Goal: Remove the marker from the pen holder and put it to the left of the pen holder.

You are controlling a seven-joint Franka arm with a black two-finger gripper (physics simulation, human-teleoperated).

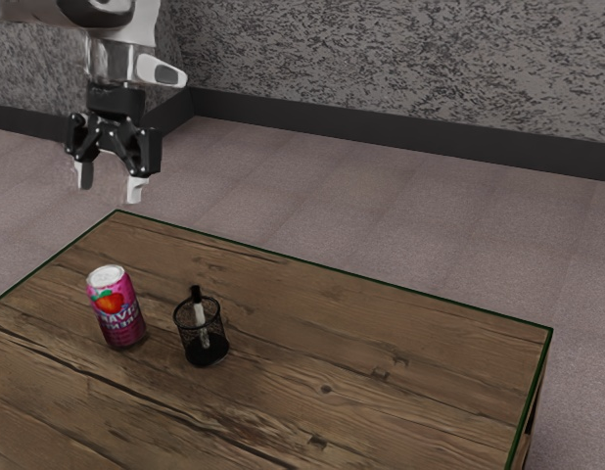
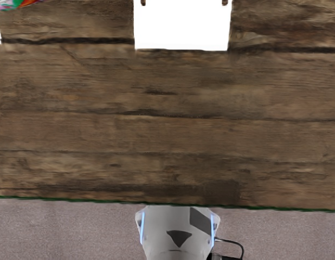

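Marker (image 1: 196, 293) is cradled in the mesh pen holder (image 1: 215, 350), end effector (image 1: 110, 184) released, empty; removal and placement are both awaited!

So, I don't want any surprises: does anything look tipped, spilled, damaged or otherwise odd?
Yes: a blank white patch interrupts the table in the wrist view, sharp-edged and without wood grain; I can't tell what it is. The can and pen holder stand upright, the marker inside the holder, and I see no spill.
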